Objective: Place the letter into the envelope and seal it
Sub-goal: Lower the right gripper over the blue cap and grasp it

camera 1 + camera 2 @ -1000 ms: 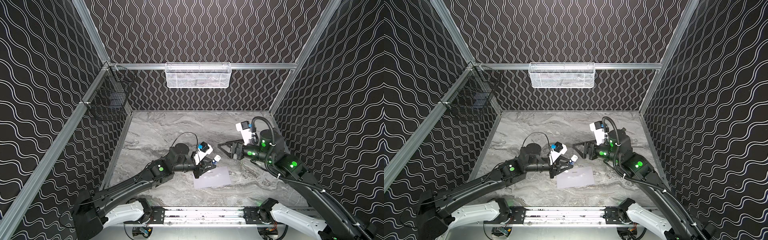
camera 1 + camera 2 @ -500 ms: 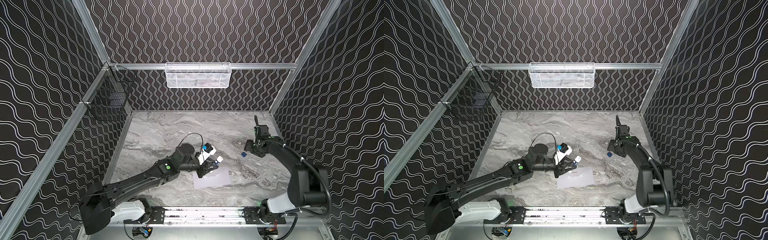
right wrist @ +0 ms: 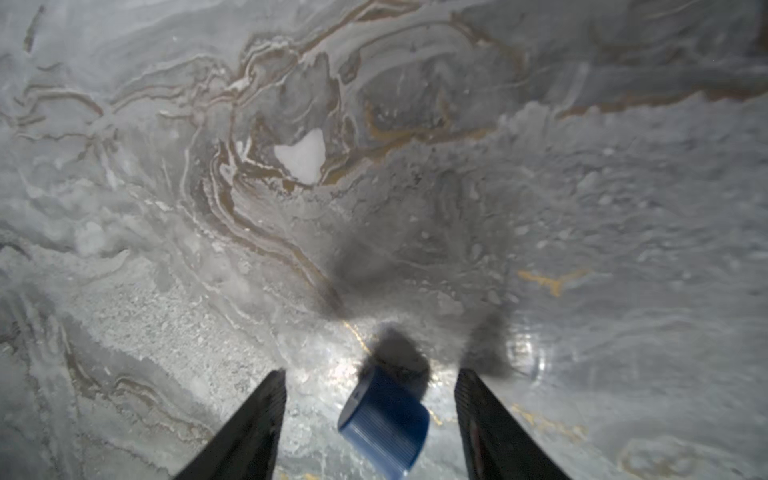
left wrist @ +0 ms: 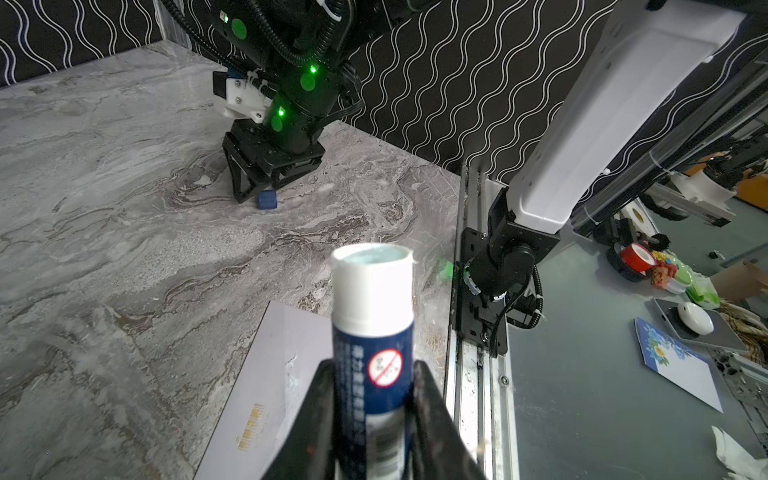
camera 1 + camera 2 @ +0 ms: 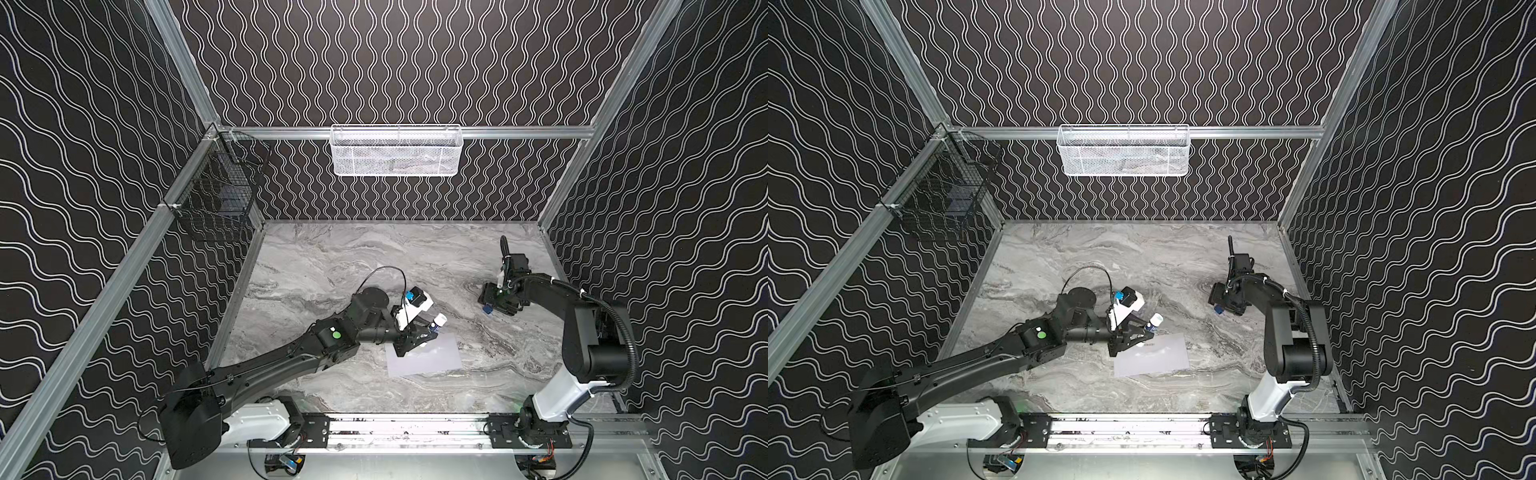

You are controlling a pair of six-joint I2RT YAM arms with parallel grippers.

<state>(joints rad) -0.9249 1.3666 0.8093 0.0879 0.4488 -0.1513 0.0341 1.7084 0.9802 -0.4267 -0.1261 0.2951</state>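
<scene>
Top views, both: one grey marbled table (image 5: 332, 257), bearing two black arms and two loose items. Item, largest: the envelope (image 5: 428, 359), pale and plain, lying flat near the front rail with its flap not standing up. The letter is nowhere in sight on the table, so it is presumably already inside. Item: left gripper (image 5: 419, 336), held high over the envelope's rear edge and clamped around a glue stick (image 5: 438, 331) whose open white end points away from the wrist. Item: right gripper (image 5: 496, 301), well apart toward the right wall, pointing down at a small blue cap (image 5: 487, 309). Left wrist view adds what the overhead cannot: the stick's uncapped, pale tip (image 4: 372, 299), a whitish smear and a small printed barcode on the envelope (image 4: 266, 374), and the cap (image 4: 266, 199) on the marble beside the far jaws. Right wrist view alone settles the right gripper (image 3: 370, 374): fingers spread, straddling the ribbed cap (image 3: 384, 424), which lies tipped on its side with clear gaps both ways. Step judged in hand: gluing appears done and cap retrieval is under way. Next move calls for closing squarely on the ribbed sides without rolling the cap, then bringing it to the stick.
</scene>
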